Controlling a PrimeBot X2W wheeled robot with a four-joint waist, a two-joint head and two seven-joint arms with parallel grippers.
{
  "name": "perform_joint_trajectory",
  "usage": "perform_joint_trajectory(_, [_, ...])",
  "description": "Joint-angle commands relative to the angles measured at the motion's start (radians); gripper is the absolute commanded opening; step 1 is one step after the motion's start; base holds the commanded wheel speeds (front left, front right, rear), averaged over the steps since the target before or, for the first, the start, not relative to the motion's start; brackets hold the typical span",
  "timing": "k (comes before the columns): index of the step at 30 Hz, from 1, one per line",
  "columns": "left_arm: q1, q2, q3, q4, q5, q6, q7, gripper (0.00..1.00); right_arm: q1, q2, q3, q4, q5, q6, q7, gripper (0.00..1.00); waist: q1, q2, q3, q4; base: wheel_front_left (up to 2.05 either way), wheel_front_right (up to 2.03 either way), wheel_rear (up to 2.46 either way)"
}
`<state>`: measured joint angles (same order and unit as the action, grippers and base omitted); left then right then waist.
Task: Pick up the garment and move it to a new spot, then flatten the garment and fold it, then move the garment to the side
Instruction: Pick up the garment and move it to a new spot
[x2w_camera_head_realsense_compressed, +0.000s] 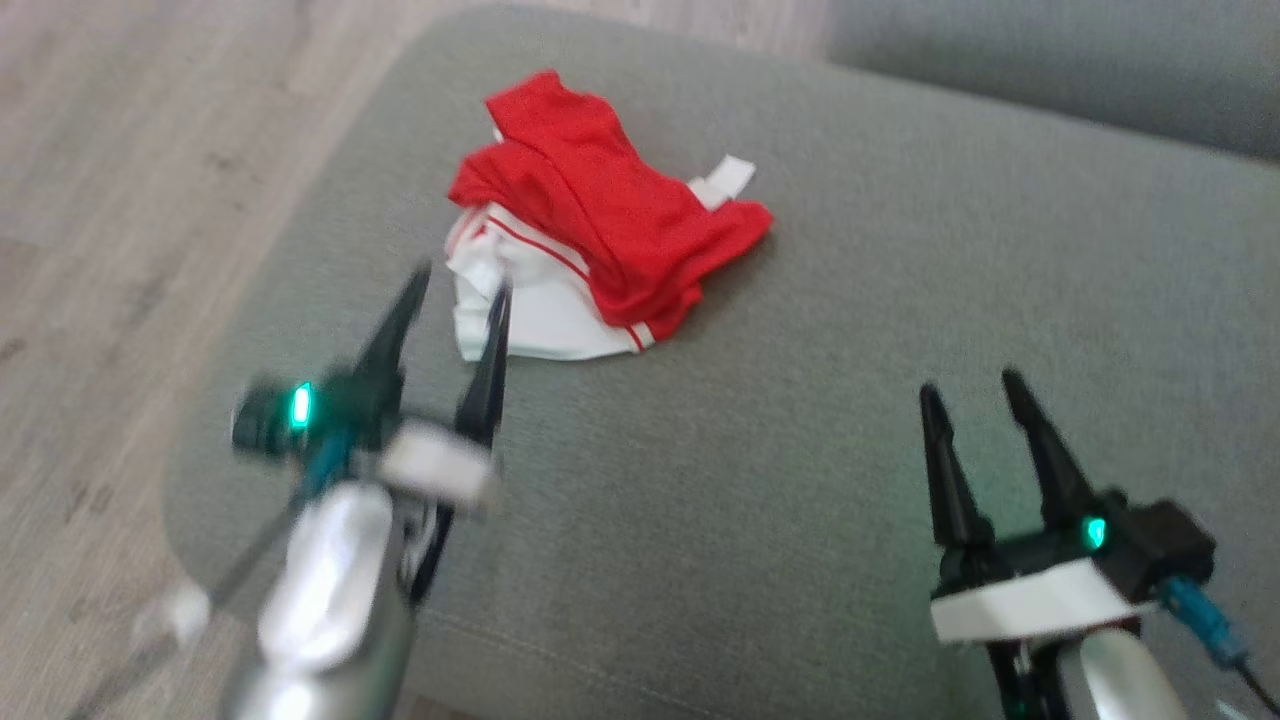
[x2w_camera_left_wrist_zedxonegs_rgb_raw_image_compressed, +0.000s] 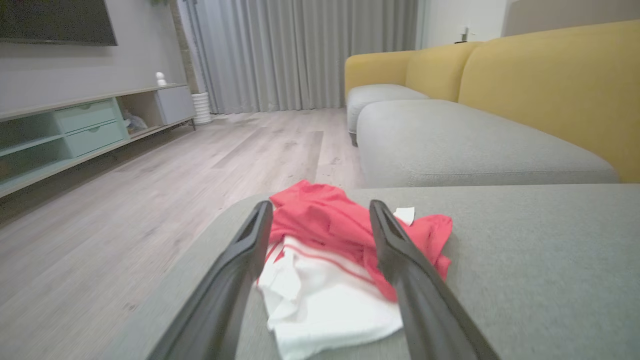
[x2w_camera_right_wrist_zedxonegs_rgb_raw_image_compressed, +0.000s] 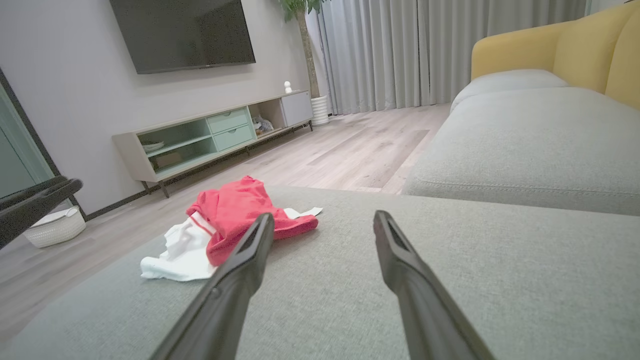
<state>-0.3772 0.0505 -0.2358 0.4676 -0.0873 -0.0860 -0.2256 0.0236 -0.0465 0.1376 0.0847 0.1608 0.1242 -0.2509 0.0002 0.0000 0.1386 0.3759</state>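
The garment (x2w_camera_head_realsense_compressed: 590, 215) is a crumpled red and white piece lying on a grey cushion (x2w_camera_head_realsense_compressed: 800, 420), towards its far left part. My left gripper (x2w_camera_head_realsense_compressed: 462, 280) is open, its fingertips just at the garment's near white edge. Through the left wrist view the garment (x2w_camera_left_wrist_zedxonegs_rgb_raw_image_compressed: 330, 260) lies between and beyond the two spread fingers (x2w_camera_left_wrist_zedxonegs_rgb_raw_image_compressed: 240, 260). My right gripper (x2w_camera_head_realsense_compressed: 968, 385) is open over bare cushion at the lower right, well clear of the garment (x2w_camera_right_wrist_zedxonegs_rgb_raw_image_compressed: 225, 220), which sits ahead and to the left in the right wrist view.
Wooden floor (x2w_camera_head_realsense_compressed: 120, 200) runs past the cushion's left edge. A second grey seat (x2w_camera_left_wrist_zedxonegs_rgb_raw_image_compressed: 450, 140) with yellow backrests (x2w_camera_left_wrist_zedxonegs_rgb_raw_image_compressed: 550, 80) stands beyond. A low TV cabinet (x2w_camera_right_wrist_zedxonegs_rgb_raw_image_compressed: 210, 135) lines the far wall, and a white basket (x2w_camera_right_wrist_zedxonegs_rgb_raw_image_compressed: 55, 225) sits on the floor.
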Motion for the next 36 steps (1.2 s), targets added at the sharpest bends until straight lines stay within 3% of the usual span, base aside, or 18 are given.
perform_joint_trajectory(1, [-0.088, 0.010, 0.018, -0.008, -0.007, -0.007, 0.014, 1.00, -0.046, -0.004, 0.017, -0.041, -0.015, 0.007, -0.011, 1.00, -0.0002, 0.0000, 0.062, -0.040, 0.00, 0.00, 0.00])
perform_joint_trajectory(11, [-0.380, 0.010, -0.120, 0.265, -0.172, -0.044, 0.261, 1.00, -0.119, -0.004, 0.031, -0.093, -0.049, 0.007, -0.011, 1.00, -0.0002, 0.0000, 0.197, -0.138, 0.00, 0.00, 0.00])
perform_joint_trajectory(15, [-0.427, 0.034, -0.166, 0.335, -0.252, -0.044, 0.285, 1.00, -0.132, -0.004, 0.042, -0.099, -0.055, 0.007, -0.011, 1.00, -0.0002, 0.0000, 0.224, -0.168, 0.00, 0.00, 0.00])
perform_joint_trajectory(20, [-0.465, 0.052, -0.178, 0.429, -0.277, -0.044, 0.275, 1.00, -0.136, -0.004, 0.043, -0.107, -0.054, 0.007, -0.011, 1.00, -0.0002, 0.0000, 0.237, -0.189, 0.00, 0.00, 0.00])
perform_joint_trajectory(21, [-0.470, 0.053, -0.181, 0.443, -0.279, -0.044, 0.267, 0.45, -0.136, -0.004, 0.044, -0.107, -0.053, 0.007, -0.011, 1.00, -0.0002, 0.0000, 0.237, -0.191, 0.00, 0.00, 0.00])
perform_joint_trajectory(22, [-0.475, 0.054, -0.186, 0.452, -0.279, -0.044, 0.252, 0.00, -0.136, -0.004, 0.044, -0.106, -0.053, 0.007, -0.011, 1.00, -0.0002, 0.0000, 0.236, -0.193, 0.00, 0.00, 0.00])
perform_joint_trajectory(29, [-0.499, 0.049, -0.227, 0.473, -0.297, -0.045, 0.128, 0.00, -0.124, -0.004, 0.042, -0.086, -0.046, 0.007, -0.011, 1.00, -0.0002, 0.0000, 0.184, -0.188, 0.00, 0.00, 0.00])
perform_joint_trajectory(36, [-0.553, 0.074, -0.233, 0.401, -0.371, -0.045, 0.053, 0.00, -0.110, -0.004, 0.044, -0.061, -0.014, 0.007, -0.011, 1.00, -0.0002, 0.0000, 0.077, -0.195, 0.00, 0.00, 0.00])
